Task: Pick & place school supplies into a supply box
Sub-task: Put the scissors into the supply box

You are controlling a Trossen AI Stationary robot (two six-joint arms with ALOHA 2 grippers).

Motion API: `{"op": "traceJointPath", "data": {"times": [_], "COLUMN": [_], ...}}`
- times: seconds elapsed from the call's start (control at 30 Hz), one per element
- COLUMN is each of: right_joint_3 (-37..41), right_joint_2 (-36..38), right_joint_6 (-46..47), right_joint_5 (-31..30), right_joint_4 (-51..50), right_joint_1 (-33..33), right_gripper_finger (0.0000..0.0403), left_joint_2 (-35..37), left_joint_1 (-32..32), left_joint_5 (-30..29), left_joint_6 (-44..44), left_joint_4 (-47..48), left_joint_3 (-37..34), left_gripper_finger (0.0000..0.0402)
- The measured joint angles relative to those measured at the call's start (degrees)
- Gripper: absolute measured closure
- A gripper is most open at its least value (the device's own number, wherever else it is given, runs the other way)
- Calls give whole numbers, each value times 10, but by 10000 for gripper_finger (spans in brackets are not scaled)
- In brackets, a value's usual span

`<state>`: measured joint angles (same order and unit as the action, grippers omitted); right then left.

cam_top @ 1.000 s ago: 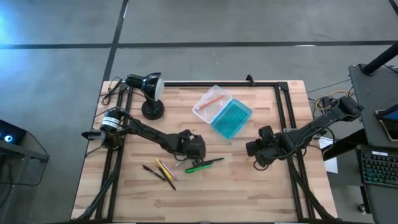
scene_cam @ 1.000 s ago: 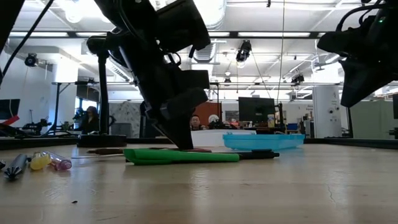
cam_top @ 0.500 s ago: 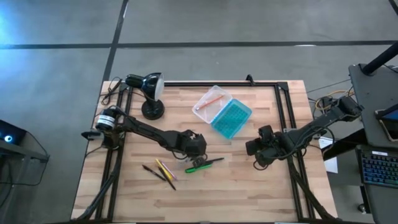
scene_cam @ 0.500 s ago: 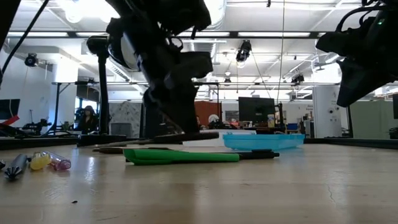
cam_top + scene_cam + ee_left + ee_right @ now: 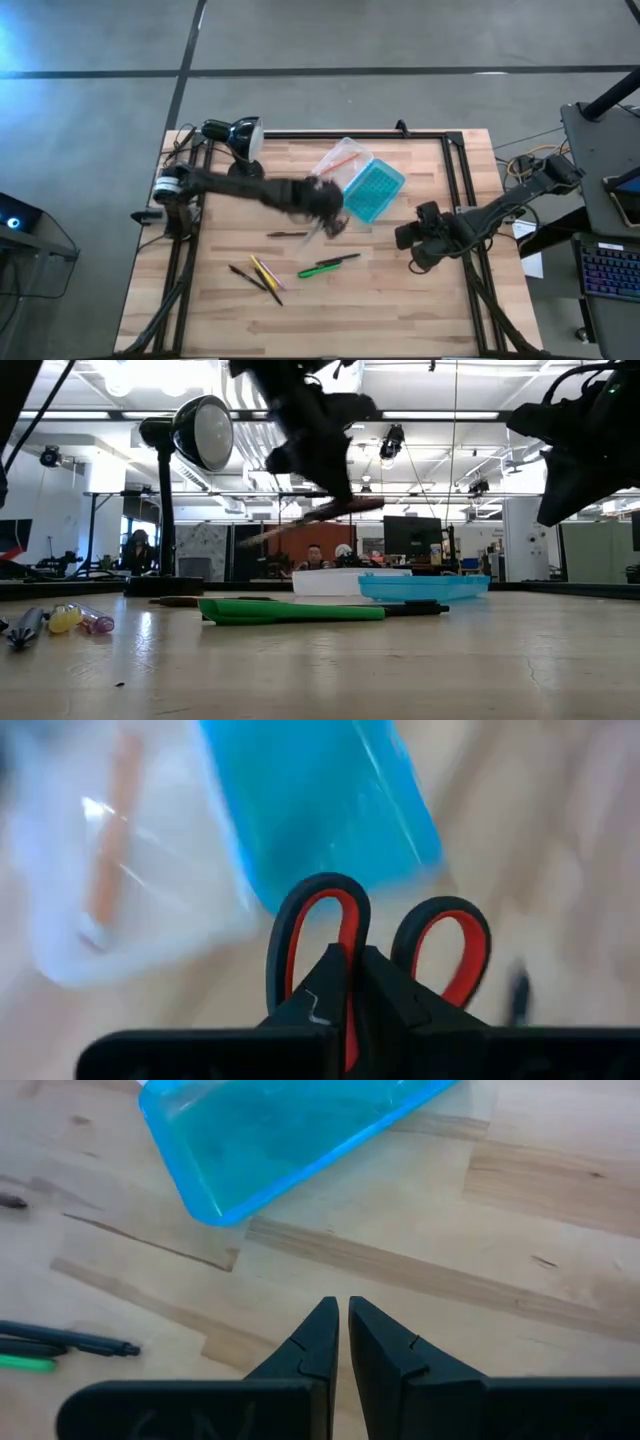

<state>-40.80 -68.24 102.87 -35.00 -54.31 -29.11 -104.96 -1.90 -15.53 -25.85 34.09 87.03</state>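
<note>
Across the wooden table (image 5: 420,300) the left gripper (image 5: 328,200) hangs blurred at centre frame in the high view, just left of the supply box (image 5: 358,180), its jaws clenched on the red-handled scissors (image 5: 380,945), whose loops stick out past the fingers in the wrist view. The right gripper (image 5: 408,240) waits at centre right with its jaws pinched together and nothing in them. Lower centre lie the green marker (image 5: 322,268) and, to its left, what look like pencils and pens (image 5: 258,275).
</note>
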Motion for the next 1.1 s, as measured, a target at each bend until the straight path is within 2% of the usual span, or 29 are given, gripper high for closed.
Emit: {"op": "traceJointPath", "data": {"times": [0.2, 0.3, 0.4, 0.67, 0.87, 1.0, 1.1], "right_joint_3": [0, 0, 0, 1, 2, 2, 2], "right_joint_2": [1, 1, 1, 1, 1, 1, 1], "right_joint_6": [7, 7, 7, 25, 26, 27, 33], "right_joint_5": [-9, -14, -14, -12, -12, -10, -7], "right_joint_4": [3, 4, 7, 8, 8, 8, 9], "right_joint_1": [-7, -6, -6, -7, -6, -6, -6], "right_gripper_finger": [381, 381, 381, 381, 381, 381, 381], "left_joint_2": [-25, -46, -67, -90, -93, -103, -114], "left_joint_1": [-131, -176, -201, -186, -159, -149, -155], "left_joint_5": [-4, 3, 27, 53, 141, 163, 181], "left_joint_6": [101, 160, 171, 224, 218, 223, 188], "left_joint_4": [-6, -13, -10, -7, -15, -71, -104], "left_joint_3": [92, 123, 137, 130, 125, 82, 42], "left_gripper_finger": [395, 397, 398, 400, 401, 401, 401]}}
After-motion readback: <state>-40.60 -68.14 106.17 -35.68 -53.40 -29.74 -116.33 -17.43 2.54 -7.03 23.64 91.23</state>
